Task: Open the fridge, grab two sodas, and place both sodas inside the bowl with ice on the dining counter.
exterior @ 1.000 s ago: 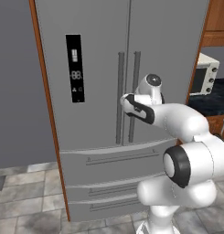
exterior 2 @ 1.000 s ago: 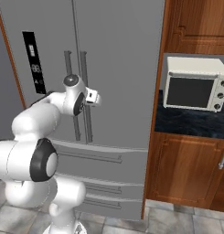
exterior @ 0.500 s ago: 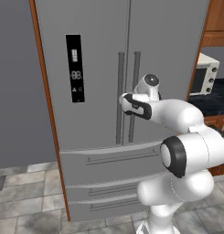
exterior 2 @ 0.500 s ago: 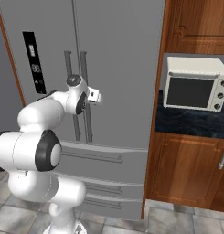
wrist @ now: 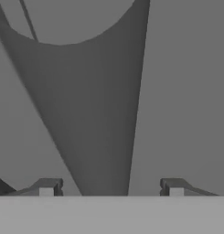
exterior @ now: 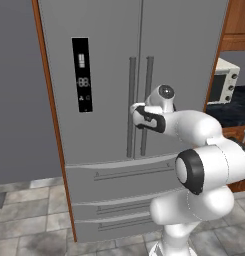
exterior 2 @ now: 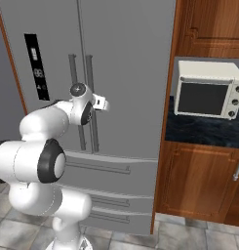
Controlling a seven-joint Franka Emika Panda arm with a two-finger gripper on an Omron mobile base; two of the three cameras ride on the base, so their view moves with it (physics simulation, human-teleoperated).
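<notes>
Gripper (wrist: 111,187) nearer the grey fridge (exterior: 109,60) since earlier, fingers apart astride 1 closed-door bar handle (wrist: 99,128)

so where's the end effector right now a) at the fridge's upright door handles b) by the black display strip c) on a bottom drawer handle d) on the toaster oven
a, the end effector straddles an upright handle of the closed fridge, with a finger on either side.

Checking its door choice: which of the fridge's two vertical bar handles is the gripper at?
The right door handle, on the door without the black display strip. In the hand view it runs between the gripper's fingertips.
</notes>
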